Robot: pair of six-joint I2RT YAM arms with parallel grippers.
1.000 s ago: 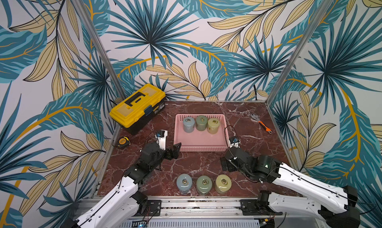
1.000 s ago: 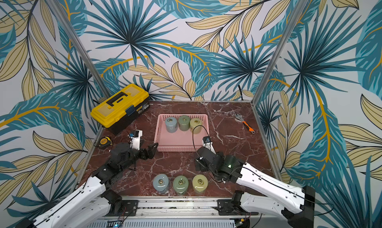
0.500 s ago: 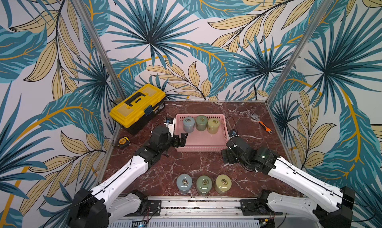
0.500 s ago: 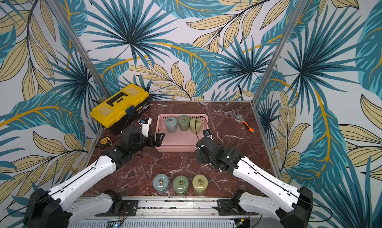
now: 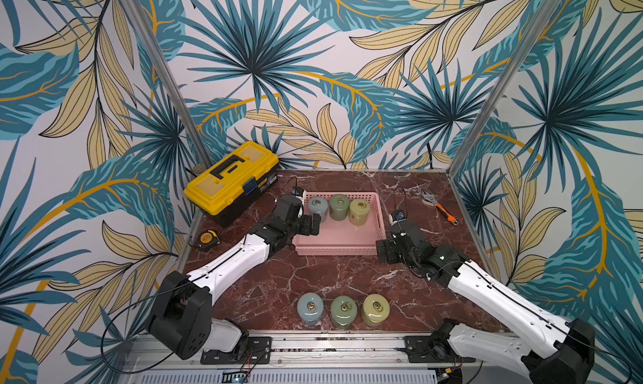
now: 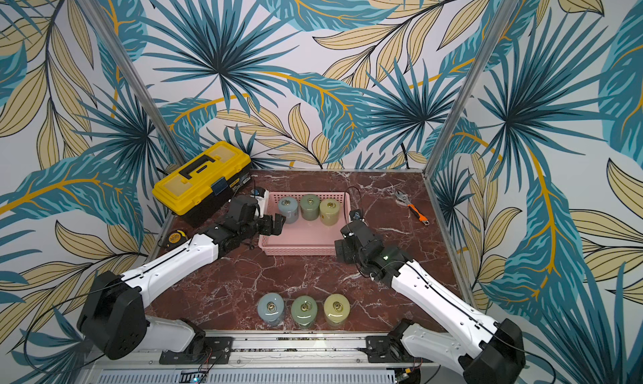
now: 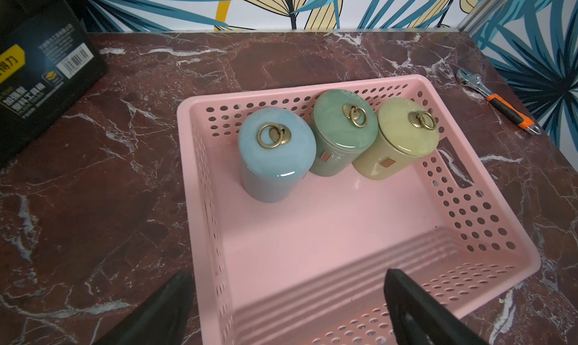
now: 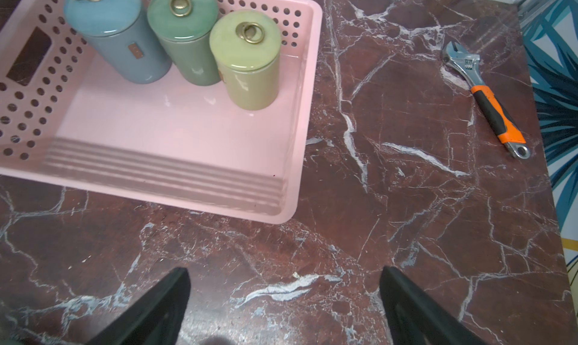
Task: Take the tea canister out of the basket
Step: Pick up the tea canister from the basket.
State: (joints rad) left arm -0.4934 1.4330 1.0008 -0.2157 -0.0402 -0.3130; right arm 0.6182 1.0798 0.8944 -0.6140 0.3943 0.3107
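The pink basket [image 5: 334, 250] holds three tea canisters in a row along its far wall: blue [image 5: 318, 207], green [image 5: 339, 206] and yellow-green [image 5: 359, 211], each with a brass ring on its lid. My left gripper [image 5: 309, 224] is open above the basket's left wall, just in front of the blue canister [image 7: 275, 152]; in the left wrist view one finger is outside that wall and the other is over the basket floor [image 7: 312, 227]. My right gripper [image 5: 382, 250] is open over bare marble by the basket's near right corner [image 8: 281, 209], holding nothing.
Three more canisters, blue [image 5: 310, 307], green [image 5: 343, 311] and yellow-green [image 5: 375, 308], stand near the table's front edge. A yellow toolbox [image 5: 231, 177] sits at the back left, a tape measure [image 5: 208, 239] on the left, and an orange-handled wrench [image 5: 439, 208] at the back right.
My left arm has reached away from the table's front, bringing its open gripper from short of the basket to over the basket's left wall. The right gripper has crept toward the basket's right corner.
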